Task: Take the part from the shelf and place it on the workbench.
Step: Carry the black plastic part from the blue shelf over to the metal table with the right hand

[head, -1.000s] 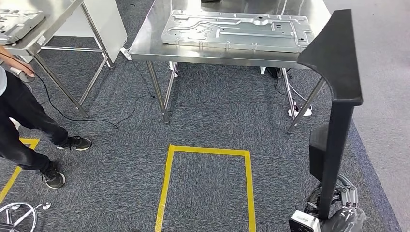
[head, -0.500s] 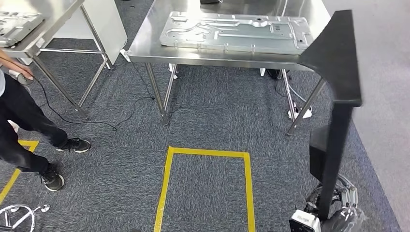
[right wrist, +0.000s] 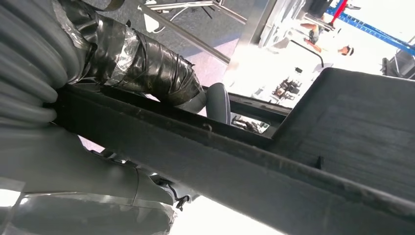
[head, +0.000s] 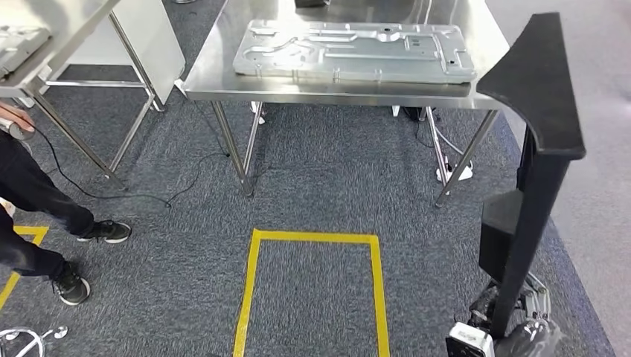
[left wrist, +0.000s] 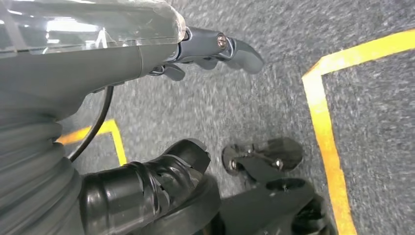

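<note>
The part [head: 537,149] is a long black bar with a wedge-shaped top, standing upright at the right of the head view. My right hand [head: 513,331] grips its lower end at the bottom right. In the right wrist view the black part [right wrist: 293,161] crosses the picture, with my right hand [right wrist: 73,161] and its taped thumb [right wrist: 147,63] wrapped around it. The steel workbench [head: 327,93] stands ahead, carrying a large silver stamped plate [head: 353,50]. My left hand [left wrist: 98,63] hangs over the carpet with its fingers [left wrist: 230,49] apart and nothing in it.
A yellow tape rectangle [head: 312,282] marks the carpet before the bench. A person in black trousers [head: 30,201] stands at the left beside a second steel table [head: 45,44]. Cables and a power strip [head: 454,172] lie under the bench. A chair base [head: 22,338] is at bottom left.
The whole picture has shifted: the camera has moved, so the workbench and the person now sit further left. The black part stays in my right hand.
</note>
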Tool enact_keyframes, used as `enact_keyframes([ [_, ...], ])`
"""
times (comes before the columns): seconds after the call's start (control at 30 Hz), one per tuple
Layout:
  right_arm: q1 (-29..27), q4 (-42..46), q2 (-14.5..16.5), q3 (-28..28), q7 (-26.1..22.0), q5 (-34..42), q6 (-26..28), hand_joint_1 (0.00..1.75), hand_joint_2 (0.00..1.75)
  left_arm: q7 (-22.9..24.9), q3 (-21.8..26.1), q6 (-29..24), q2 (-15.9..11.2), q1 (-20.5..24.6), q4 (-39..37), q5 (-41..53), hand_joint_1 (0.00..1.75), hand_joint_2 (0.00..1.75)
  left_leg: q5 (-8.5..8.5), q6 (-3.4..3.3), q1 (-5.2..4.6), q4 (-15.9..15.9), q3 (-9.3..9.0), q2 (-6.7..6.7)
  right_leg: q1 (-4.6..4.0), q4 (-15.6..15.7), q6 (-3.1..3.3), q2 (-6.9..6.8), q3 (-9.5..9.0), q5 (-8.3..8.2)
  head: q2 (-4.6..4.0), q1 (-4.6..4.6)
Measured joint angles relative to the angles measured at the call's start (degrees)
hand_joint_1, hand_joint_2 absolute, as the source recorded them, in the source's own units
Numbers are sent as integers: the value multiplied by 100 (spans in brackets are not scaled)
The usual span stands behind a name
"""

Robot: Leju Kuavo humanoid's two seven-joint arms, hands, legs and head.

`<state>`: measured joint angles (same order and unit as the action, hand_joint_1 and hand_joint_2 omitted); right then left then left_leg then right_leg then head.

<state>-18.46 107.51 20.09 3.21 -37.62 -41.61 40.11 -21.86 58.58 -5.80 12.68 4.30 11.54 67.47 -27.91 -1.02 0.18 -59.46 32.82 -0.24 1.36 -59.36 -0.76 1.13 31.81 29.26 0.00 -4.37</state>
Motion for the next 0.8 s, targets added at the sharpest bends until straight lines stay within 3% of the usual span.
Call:
enact_keyframes([
  [0.1, -1, 2, -1, 0, -2, 15, 1, 175, 175, 3, 1, 1, -1, -2, 0, 1, 0, 175, 26, -85, 13, 78, -23, 9, -4, -7, -101, -12, -3, 24, 0, -1],
  [0.13, 0, 3, -1, 0, -2, 20, 1, 175, 175, 4, 2, 1, -1, -3, 0, 1, 0, 175, 44, -128, 24, 114, -42, 17, -8, -135, -118, -27, 49, 109, 0, -3],
  [0.23, -1, 0, -1, 0, 7, 2, 2, 175, 175, 7, 2, 2, 0, 8, 0, 1, 0, 175, 48, -216, 3, 143, -68, 41, -16, -1122, -131, -59, 548, 588, 0, -8],
  [0.27, -3, -5, -1, 0, 9, -15, 2, 175, 175, 7, 2, 3, 0, 7, 0, 1, 0, 175, 39, -229, -13, 137, -71, 46, -18, -1430, -131, -60, 723, 674, 0, -9],
  [0.3, -5, -9, -1, 0, 9, -30, 2, 175, 175, 7, 2, 4, 0, 4, 0, 1, 0, 175, 28, -238, -29, 131, -77, 50, -19, -1568, -126, -61, 818, 654, 0, -8],
  [0.33, -6, -14, -1, 0, 8, -40, 2, 175, 175, 8, 2, 5, 0, 1, 0, 2, 0, 175, 15, -241, -42, 125, -90, 52, -22, -1464, -111, -64, 793, 514, 0, -9],
  [0.4, -2, -16, -1, 0, 5, -49, 2, 175, 175, 9, 2, 6, 4, -3, 0, 3, 0, 175, -17, -233, -61, 114, -126, 51, -48, -753, -47, -86, 479, 102, 0, -9],
  [0.47, 6, -16, -1, 0, 2, -57, 1, 175, 175, 8, 2, 9, 10, -1, 0, 4, 0, 175, -55, -195, -84, 94, -146, 50, -92, -146, 12, -122, 200, -121, 0, -7],
  [0.53, 10, -16, -1, 0, -1, -78, 1, 175, 175, 8, 2, 11, 13, 4, 0, 10, 0, 175, -80, -141, -90, 89, -153, 59, -118, -3, 39, -127, 139, -136, 0, -6],
  [0.63, 14, -15, -1, -1, -10, -126, 1, 175, 175, 8, 2, 13, 9, 15, 0, 21, 0, 175, -192, -43, -76, -34, -129, 63, -69, 77, 97, -110, 84, -163, 0, -1],
  [0.73, 25, -16, -1, -12, -31, -153, 0, 175, 175, 7, 2, 15, 7, 12, 0, 30, 0, 175, -686, 59, -12, -956, 315, 51, -38, 119, 141, -115, 48, -164, 0, 19],
  [0.77, 26, -16, -1, -15, -37, -154, 0, 175, 175, 7, 2, 15, 7, 7, 0, 32, 0, 175, -805, 84, 15, -1293, 497, 51, -33, 116, 143, -114, 46, -157, 0, 19],
  [0.8, 26, -17, -1, -15, -41, -157, 0, 175, 175, 7, 2, 16, 7, 1, 0, 35, 0, 175, -818, 106, 39, -1475, 609, 53, -26, 112, 138, -110, 41, -147, 0, 19],
])
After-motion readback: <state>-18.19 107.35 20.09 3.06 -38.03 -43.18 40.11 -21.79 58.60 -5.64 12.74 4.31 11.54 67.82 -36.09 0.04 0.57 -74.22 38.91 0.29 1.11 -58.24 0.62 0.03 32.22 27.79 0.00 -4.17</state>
